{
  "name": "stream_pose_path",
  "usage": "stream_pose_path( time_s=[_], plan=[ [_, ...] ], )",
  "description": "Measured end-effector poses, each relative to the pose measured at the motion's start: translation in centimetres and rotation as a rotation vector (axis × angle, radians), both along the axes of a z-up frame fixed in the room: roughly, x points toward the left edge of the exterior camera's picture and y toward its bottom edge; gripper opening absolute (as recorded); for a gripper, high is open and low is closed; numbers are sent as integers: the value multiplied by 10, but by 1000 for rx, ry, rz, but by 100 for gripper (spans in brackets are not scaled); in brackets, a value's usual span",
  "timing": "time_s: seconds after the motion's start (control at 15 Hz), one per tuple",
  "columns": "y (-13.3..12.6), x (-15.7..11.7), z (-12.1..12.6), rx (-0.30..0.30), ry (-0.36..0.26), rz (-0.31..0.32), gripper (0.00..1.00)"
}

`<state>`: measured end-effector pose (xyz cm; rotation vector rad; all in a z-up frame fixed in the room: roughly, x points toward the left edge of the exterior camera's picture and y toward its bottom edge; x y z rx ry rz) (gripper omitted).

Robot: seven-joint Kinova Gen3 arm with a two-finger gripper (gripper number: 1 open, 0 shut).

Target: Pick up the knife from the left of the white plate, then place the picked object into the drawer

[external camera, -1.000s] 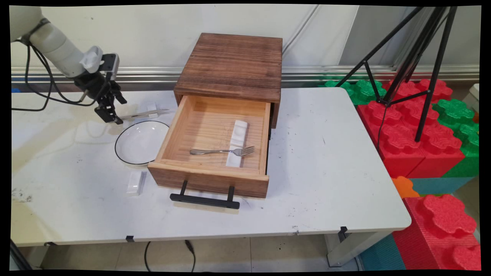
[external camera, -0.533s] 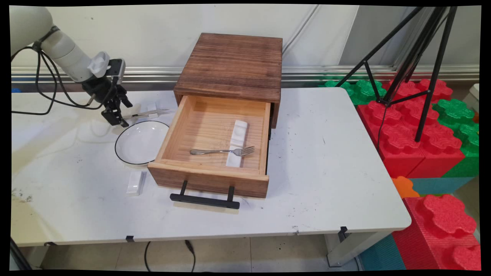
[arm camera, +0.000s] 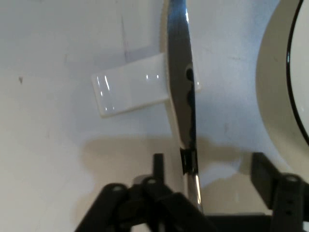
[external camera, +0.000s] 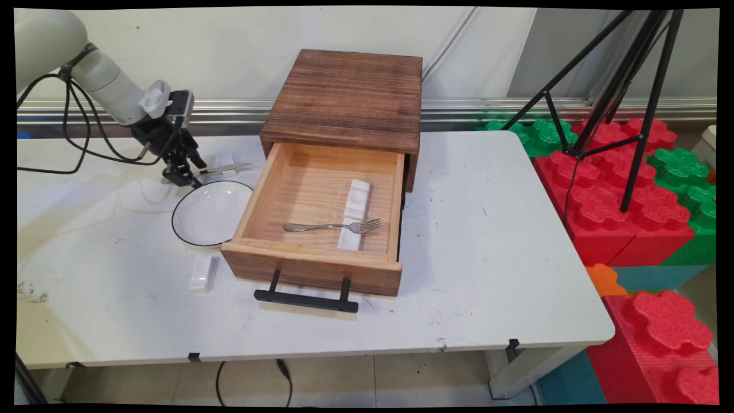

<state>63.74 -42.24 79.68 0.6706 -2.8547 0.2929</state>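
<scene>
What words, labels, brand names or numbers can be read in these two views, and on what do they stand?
None: no readable text shows in either view.
The arm shows no lettering from this angle.
The wooden drawer box, plate, knife, white rests, fork and foam blocks are all unmarked.
The hand, with the knife handle between its fingers, bears no label.

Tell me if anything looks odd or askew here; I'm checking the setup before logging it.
Nothing is spilled or broken. The drawer stands pulled out, with a fork lying crosswise over a white rest. A knife is propped on another rest near the plate, its handle between the open gripper fingers.
</scene>
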Motion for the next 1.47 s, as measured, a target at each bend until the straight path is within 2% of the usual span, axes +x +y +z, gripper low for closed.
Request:
stream_pose_path(
  time_s=[0.93, 1.27, 1.47],
  plan=[
    [-6, 1, 1, -9, 5, -8, 0],
    [-3, 0, 22, -22, 17, -22, 0],
    [4, 0, 44, -32, 25, -38, 0]
  ],
)
